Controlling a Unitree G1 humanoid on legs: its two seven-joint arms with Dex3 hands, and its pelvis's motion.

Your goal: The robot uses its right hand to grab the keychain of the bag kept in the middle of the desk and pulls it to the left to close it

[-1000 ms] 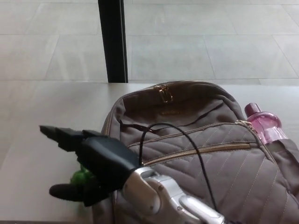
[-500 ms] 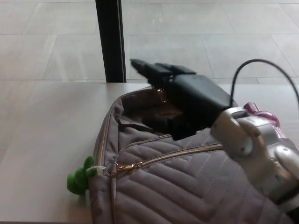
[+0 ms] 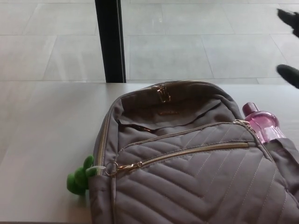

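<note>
A grey-brown quilted backpack lies in the middle of the desk. Its front-pocket zipper runs across the bag, with the gold pull at the left end. A ring ties the pull to a green keychain, which rests on the desk at the bag's left edge. Of my right hand, only black fingertips show at the far right edge, high above the desk; the lower tip sits apart from the upper ones. They hold nothing. My left hand is out of the picture.
A pink bottle stands in the bag's right side pocket. Gold zipper pulls sit at the bag's top. A black post rises behind the desk, with pale tiled floor beyond. The desk's front edge runs along the bottom.
My right hand left the green keychain at the bag's left, crossed over the bag and rose to the upper right edge. The keychain and zipper pull stay at the left end.
</note>
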